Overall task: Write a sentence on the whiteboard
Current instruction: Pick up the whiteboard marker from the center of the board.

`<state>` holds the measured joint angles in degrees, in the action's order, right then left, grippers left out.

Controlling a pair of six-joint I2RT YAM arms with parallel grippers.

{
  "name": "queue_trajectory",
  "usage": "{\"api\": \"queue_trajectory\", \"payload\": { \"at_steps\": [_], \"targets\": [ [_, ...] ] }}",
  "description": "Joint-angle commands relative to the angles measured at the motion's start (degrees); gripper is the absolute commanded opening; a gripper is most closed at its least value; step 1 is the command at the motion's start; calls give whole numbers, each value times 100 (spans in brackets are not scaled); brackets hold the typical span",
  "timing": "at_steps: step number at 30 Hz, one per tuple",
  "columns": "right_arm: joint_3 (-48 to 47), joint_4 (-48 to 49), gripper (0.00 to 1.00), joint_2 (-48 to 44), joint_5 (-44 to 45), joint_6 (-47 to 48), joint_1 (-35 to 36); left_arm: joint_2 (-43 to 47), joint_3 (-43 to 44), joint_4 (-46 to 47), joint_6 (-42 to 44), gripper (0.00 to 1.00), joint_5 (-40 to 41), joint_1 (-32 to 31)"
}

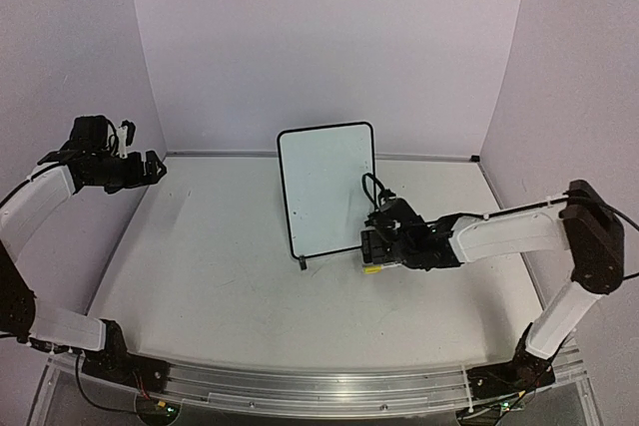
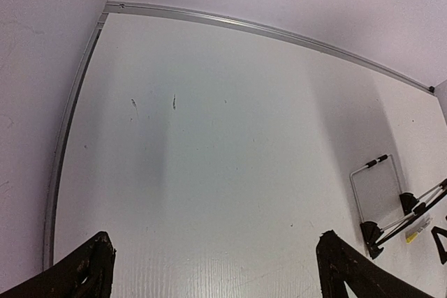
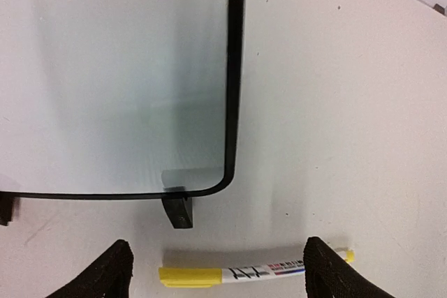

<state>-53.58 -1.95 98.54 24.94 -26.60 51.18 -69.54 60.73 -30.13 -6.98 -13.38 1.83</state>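
Note:
The whiteboard (image 1: pixel 326 187) stands upright at the table's middle on two black feet; its surface looks blank, and no sentence shows on it. It also shows in the right wrist view (image 3: pixel 112 82) and, small, in the left wrist view (image 2: pixel 377 190). A slim white marker with a yellow cap (image 3: pixel 251 272) lies flat on the table in front of the board's right foot (image 3: pixel 178 211). My right gripper (image 3: pixel 216 273) is open, low over the marker, which lies lengthwise across the gap between the fingers. In the top view the marker (image 1: pixel 372 269) peeks out under that gripper (image 1: pixel 384 246). My left gripper (image 1: pixel 150 169) is open and empty, raised at the far left.
A metal rail (image 2: pixel 265 31) runs along the table's back edge, and a side rail (image 2: pixel 66 137) along the left. The walls stand close on three sides. The table top (image 1: pixel 220 276) is bare white.

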Motion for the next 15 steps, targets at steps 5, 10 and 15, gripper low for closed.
{"api": "queue_trajectory", "payload": {
  "at_steps": [5,10,15],
  "targets": [
    [480,-1290,84,-1141,-709,-1313,-124,35,226,-20,-32,99,-89,-7],
    [599,-1246,82,-1071,-1129,-1938,-369,74,206,-20,-49,99,-111,-7],
    [548,-1139,75,-720,-1453,-2062,-813,66,189,-19,-62,99,-110,-7]
  ]
}}
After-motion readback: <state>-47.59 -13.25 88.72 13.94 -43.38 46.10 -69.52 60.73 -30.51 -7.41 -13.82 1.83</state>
